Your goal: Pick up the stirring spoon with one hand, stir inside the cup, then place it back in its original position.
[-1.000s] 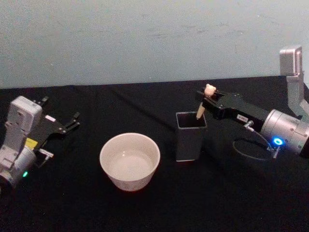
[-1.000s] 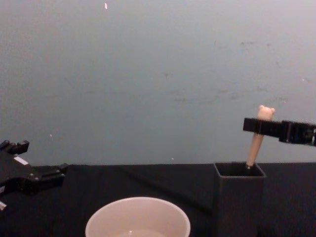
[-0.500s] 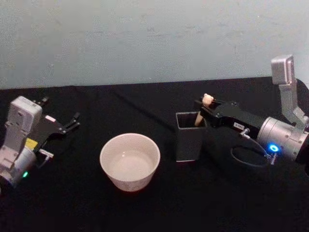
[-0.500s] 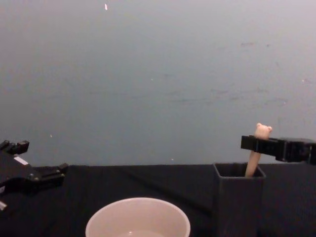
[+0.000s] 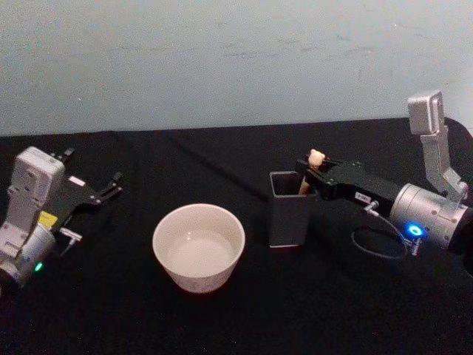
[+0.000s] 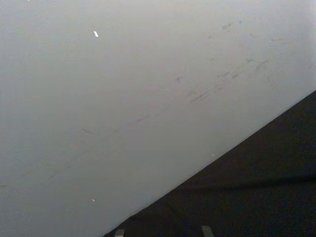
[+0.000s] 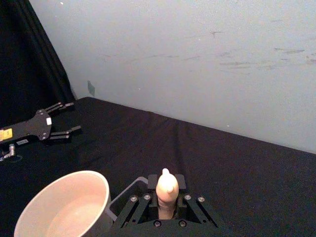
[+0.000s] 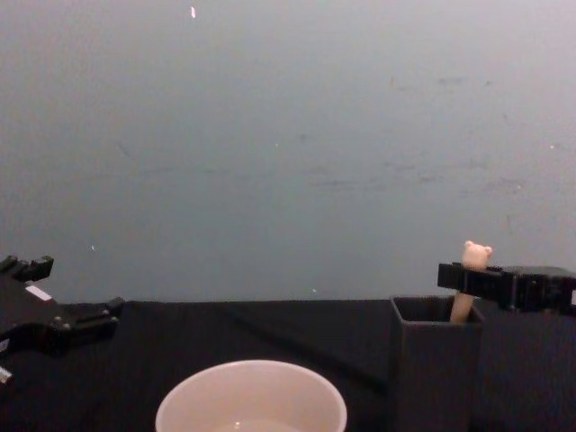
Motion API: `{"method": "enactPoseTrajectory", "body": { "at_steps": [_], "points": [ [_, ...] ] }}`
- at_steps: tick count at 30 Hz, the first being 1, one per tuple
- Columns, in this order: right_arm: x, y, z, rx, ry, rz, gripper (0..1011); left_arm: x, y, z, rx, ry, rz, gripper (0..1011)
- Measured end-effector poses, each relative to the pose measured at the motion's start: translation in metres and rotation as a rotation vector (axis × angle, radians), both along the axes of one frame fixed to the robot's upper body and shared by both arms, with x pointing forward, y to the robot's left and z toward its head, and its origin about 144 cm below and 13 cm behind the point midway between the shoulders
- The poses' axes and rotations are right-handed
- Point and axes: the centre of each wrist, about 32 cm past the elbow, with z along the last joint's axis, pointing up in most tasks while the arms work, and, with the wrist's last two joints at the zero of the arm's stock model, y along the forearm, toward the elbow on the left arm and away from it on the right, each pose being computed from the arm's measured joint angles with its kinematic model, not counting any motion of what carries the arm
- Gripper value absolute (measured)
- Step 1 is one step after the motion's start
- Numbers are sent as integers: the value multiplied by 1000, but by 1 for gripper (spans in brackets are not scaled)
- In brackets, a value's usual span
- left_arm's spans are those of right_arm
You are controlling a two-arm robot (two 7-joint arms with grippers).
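Observation:
The stirring spoon (image 5: 316, 157) stands in the dark grey square holder (image 5: 290, 214), its original position, with the bear head and a short piece of beige handle (image 8: 462, 309) above the rim. My right gripper (image 5: 310, 169) is shut on the handle just under the bear head (image 7: 167, 186), level with the holder's top at its far right corner. The bowl of the spoon is hidden inside the holder (image 8: 435, 364). The cream-white cup (image 5: 198, 246) sits to the holder's left, apart from it. My left gripper (image 5: 92, 171) rests open at the far left.
A black cloth covers the table (image 5: 244, 318), and a pale wall rises behind it. My left gripper (image 7: 74, 117) lies beyond the cup (image 7: 64, 207) in the right wrist view. A thin cable (image 5: 377, 248) loops under my right arm.
My right gripper has come down with the spoon, sinking it deeper into the holder until little more than the bear head shows. The left arm has not moved.

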Motion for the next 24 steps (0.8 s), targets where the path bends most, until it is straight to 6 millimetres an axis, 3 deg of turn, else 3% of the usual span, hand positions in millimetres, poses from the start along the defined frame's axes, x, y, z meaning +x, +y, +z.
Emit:
{"method": "enactPoseTrajectory", "body": {
  "at_steps": [24],
  "points": [
    [0, 0, 0, -4, -1, -4, 215, 0, 0, 0, 0, 0, 0, 1001]
  ]
}}
